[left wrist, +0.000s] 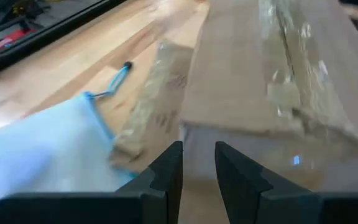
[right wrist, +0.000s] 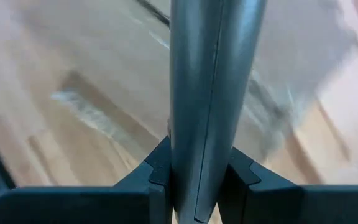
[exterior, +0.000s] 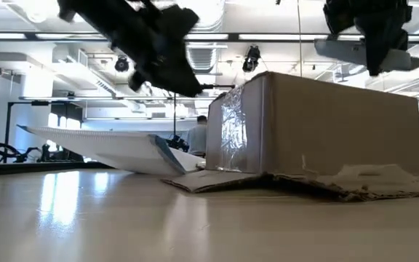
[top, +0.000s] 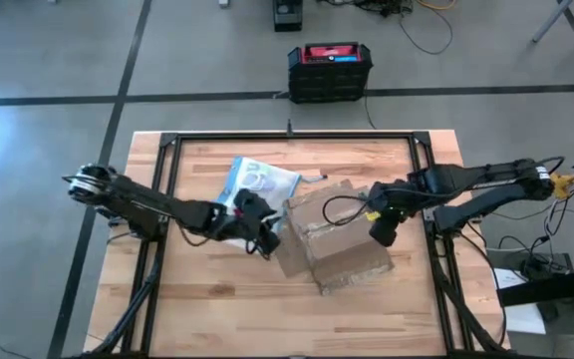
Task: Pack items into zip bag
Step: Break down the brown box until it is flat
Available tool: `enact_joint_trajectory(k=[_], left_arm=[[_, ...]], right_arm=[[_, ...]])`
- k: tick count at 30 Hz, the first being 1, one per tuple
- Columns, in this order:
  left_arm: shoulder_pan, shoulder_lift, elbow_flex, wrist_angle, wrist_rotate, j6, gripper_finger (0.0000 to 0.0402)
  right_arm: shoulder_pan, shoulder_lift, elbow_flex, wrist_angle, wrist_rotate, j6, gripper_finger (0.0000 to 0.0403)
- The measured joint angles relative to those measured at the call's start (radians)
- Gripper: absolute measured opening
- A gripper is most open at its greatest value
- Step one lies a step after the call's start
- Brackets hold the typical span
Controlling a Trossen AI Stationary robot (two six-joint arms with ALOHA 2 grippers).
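Observation:
The zip bag (top: 258, 180), clear with a blue strip (left wrist: 101, 118), lies on the table left of the brown cardboard box (top: 333, 242); in the low view the zip bag (exterior: 108, 144) lies slanted. Whitish ring-like items (top: 260, 179) show at the bag; whether in it or on it, I cannot tell. My left gripper (left wrist: 198, 169) hangs above the table between bag and box, its fingers a narrow gap apart with nothing between them. My right gripper (right wrist: 197, 186) hangs over the box's right part, shut on a slim grey stick-like tool (right wrist: 211, 87). My right gripper pinches the grey tool around its middle between its two fingers. The tool sticks out on both sides, crosswise to the fingers, which slant steeply down over the box. It is lifted with the gripper.
The box has loose flaps (exterior: 355, 182) spread on the table and clear tape (left wrist: 291, 81) across its top. A black and red case (top: 329, 70) stands on the floor beyond the table's far edge. Bare wood (top: 227, 299) lies toward the near edge.

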Motion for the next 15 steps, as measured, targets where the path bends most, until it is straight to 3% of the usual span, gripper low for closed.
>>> enact_joint_trajectory(k=[4, 8, 15], left_arm=[[-0.077, -0.040, -0.001, 0.104, -0.038, 0.015, 0.0078], [-0.133, 0.007, -0.001, 0.281, -0.056, 0.036, 0.0078], [-0.148, 0.127, -0.001, 0.428, -0.053, 0.031, 0.0103]], right_arm=[[0.011, 0.000, 0.026, 0.151, -0.063, -0.203, 0.0057], [-0.008, 0.025, 0.003, 0.337, -0.253, -0.396, 0.0057], [-0.029, 0.095, -0.004, 0.653, -0.277, -0.660, 0.0057]])
